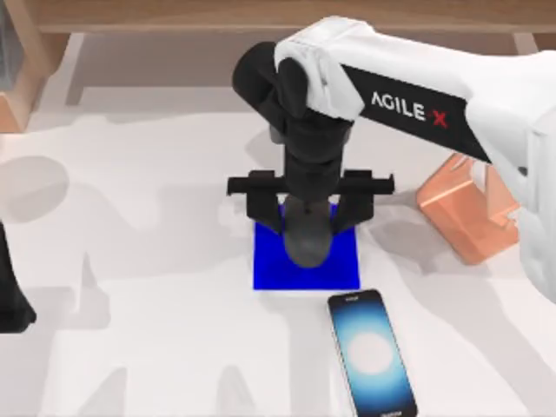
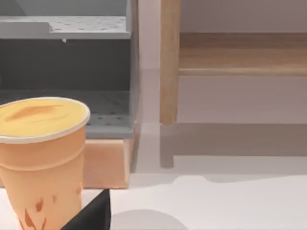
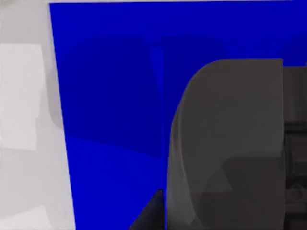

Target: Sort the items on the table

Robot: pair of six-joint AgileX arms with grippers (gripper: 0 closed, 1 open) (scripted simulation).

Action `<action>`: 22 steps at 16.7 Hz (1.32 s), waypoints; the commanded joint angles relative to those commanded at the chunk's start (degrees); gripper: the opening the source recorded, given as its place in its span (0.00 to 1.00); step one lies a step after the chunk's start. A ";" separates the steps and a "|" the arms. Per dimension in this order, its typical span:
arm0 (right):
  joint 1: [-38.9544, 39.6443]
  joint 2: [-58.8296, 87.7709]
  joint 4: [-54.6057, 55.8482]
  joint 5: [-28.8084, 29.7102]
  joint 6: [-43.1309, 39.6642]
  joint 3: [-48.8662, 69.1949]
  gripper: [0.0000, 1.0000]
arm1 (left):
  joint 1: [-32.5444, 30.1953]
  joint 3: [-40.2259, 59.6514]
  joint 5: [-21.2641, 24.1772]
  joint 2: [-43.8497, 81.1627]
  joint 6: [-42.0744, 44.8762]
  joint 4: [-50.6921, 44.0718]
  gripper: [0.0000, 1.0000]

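right gripper fingers hold dark grey oval computer mouse | right above blue square pad | mouse long axis runs top-to-bottom | left fingers: cannot tell

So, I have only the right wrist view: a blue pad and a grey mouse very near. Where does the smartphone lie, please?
Observer: In the top view, the smartphone lies flat on the table, screen up. It is apart from the blue pad, just off the pad's front right corner.
Operator: And where is my gripper relative to the mouse?
Observer: The right gripper is directly above the mouse, which sits on the pad.
Operator: What does the other arm do?
Observer: The left arm is parked at the table's left edge, far from both items.
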 joint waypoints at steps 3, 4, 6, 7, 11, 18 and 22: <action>0.00 0.00 0.00 0.00 0.00 0.00 0.75 | 0.00 0.00 0.00 0.00 0.00 0.00 1.00; 0.00 0.00 0.00 0.00 0.00 0.00 0.83 | 0.00 0.00 0.00 0.00 0.00 0.00 1.00; 0.00 0.00 0.00 0.00 0.00 0.00 0.98 | 0.00 0.00 0.00 0.00 0.00 0.00 1.00; 0.00 0.00 0.00 0.00 0.00 0.00 1.00 | 0.00 0.00 0.00 0.00 0.00 0.00 1.00; 0.00 0.00 0.00 0.00 0.00 0.00 1.00 | 0.00 0.00 0.00 0.00 0.00 0.00 1.00; 0.06 -1.69 0.29 0.05 -0.15 -0.75 1.00 | 0.00 0.00 0.00 0.00 0.00 0.00 1.00; 1.00 -7.47 1.89 -0.09 -0.80 -7.29 1.00 | 0.00 0.00 0.00 0.00 0.00 0.00 1.00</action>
